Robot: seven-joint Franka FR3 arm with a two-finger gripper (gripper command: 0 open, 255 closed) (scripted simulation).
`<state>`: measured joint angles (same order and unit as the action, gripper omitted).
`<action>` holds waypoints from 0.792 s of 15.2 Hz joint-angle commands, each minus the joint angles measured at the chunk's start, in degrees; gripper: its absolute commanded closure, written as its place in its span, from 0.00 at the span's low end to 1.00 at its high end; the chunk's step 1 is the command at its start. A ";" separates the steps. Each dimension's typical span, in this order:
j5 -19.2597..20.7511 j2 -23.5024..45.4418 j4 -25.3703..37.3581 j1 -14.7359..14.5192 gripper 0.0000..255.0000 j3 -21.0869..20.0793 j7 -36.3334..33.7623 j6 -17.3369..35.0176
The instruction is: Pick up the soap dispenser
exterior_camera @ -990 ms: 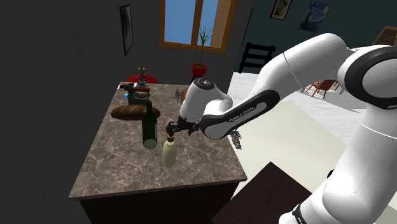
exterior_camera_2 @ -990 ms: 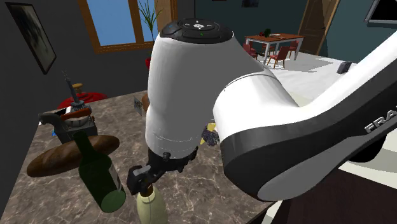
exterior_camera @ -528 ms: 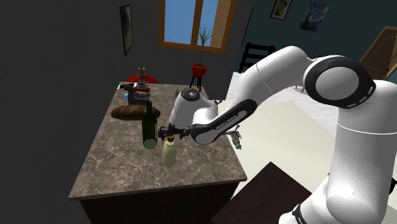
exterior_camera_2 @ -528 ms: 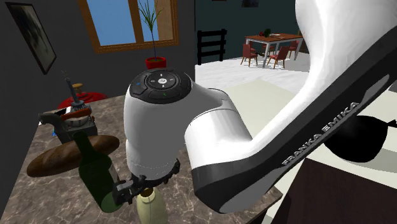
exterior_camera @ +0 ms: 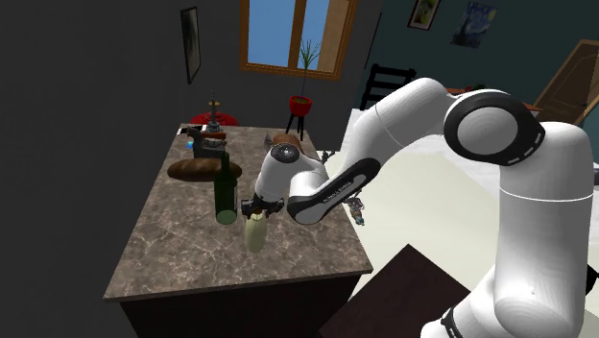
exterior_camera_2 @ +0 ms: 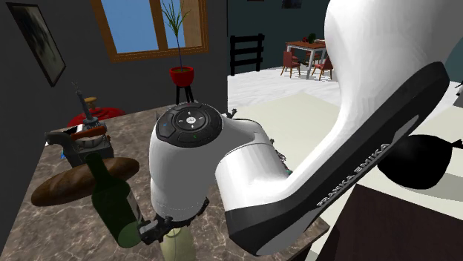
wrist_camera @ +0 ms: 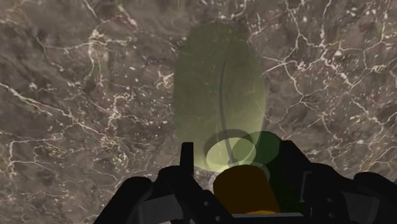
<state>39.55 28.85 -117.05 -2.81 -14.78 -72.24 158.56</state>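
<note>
At the middle of the marble worktop, a little toward its near edge, the soap dispenser stands upright: a pale yellow-green bottle with a brown pump top. The gripper hangs right over it, pointing straight down at that top. From the wrist view, the dispenser's translucent body runs away toward the marble, and the brown cap sits between the black fingers. They're spread apart, one on each side, with a visible gap on at least one side, so nothing is clasped. In the second exterior view the gripper sits low on the dispenser's neck. Just to the shoulder view's left stands a dark green wine bottle, close by but apart. Farther back lies a brown bread loaf, and past the worktop's far end there's a red plant pot under a window.
</note>
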 commanded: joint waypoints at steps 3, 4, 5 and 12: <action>0.06 0.05 0.01 -0.03 1.00 0.05 -0.05 0.06; 0.06 0.05 0.01 -0.03 1.00 0.05 -0.06 0.06; 0.06 0.05 0.01 -0.03 1.00 0.05 -0.05 0.06; -1.64 -1.76 -0.39 1.00 1.00 -1.34 1.53 -1.36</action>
<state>38.44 27.63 -117.37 -2.10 -15.69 -71.18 157.65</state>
